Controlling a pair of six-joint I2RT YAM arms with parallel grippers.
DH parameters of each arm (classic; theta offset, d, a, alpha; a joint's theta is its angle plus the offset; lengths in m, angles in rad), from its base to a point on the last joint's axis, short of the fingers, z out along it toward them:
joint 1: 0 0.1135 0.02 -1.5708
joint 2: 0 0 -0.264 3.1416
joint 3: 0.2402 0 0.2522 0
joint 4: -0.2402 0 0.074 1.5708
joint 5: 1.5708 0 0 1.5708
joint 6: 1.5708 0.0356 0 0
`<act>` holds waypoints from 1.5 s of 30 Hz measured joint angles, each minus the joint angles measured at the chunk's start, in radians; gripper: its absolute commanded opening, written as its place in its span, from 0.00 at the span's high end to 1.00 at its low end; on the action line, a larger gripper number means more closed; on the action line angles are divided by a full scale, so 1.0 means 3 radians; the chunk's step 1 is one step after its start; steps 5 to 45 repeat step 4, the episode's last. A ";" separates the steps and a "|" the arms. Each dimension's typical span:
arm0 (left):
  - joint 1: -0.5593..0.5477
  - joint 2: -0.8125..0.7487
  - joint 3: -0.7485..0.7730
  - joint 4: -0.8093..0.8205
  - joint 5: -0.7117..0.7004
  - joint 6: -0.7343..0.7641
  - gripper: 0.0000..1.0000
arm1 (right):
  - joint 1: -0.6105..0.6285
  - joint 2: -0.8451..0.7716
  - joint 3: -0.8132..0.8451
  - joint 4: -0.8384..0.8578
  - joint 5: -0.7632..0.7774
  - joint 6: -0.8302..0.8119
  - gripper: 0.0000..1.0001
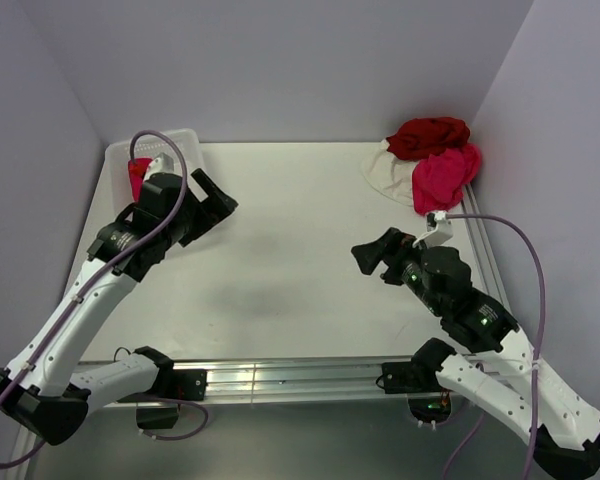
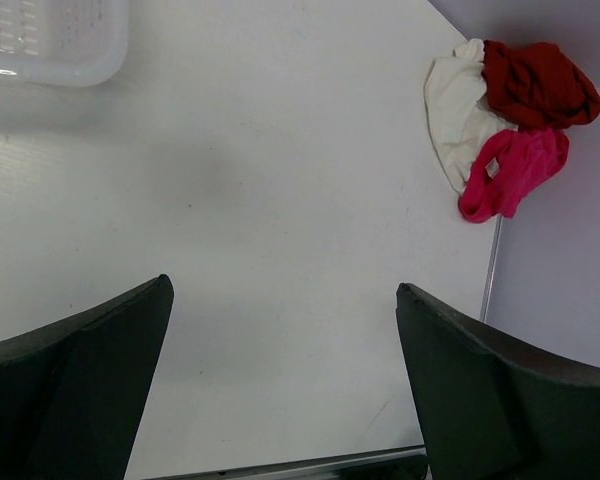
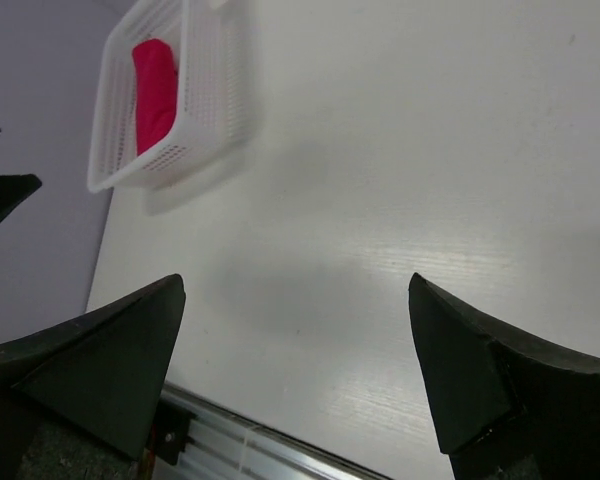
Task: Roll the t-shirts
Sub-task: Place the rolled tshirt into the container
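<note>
Three loose t-shirts lie heaped in the table's far right corner: a dark red one [image 1: 428, 136] [image 2: 535, 85], a pink one [image 1: 445, 175] [image 2: 510, 170] and a cream white one [image 1: 388, 172] [image 2: 455, 115]. A bright crimson t-shirt [image 1: 138, 175] [image 3: 155, 90], rolled up, lies inside the white mesh basket [image 1: 185, 140] [image 3: 215, 90] at the far left. My left gripper [image 1: 215, 200] [image 2: 283, 286] hovers open just right of the basket, with only bare table between its fingers. Over the table's right half my right gripper [image 1: 375, 262] [image 3: 296, 280] is also open and holds nothing.
Lilac walls close in the table on the left, back and right. An aluminium rail [image 1: 290, 378] runs along the near edge between the two arm bases. A metal strip [image 2: 490, 275] edges the table's right side below the heap.
</note>
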 measured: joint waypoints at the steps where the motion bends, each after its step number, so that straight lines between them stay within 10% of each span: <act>1: 0.0000 0.0001 -0.0008 0.0025 0.0008 0.0000 0.00 | 0.0000 -0.0009 -0.0019 -0.0006 0.0051 0.0000 0.03; 45: 0.0000 0.0010 -0.0047 0.0084 0.0025 -0.0003 0.01 | 0.0000 0.0019 -0.0025 -0.0055 0.0188 0.0022 0.00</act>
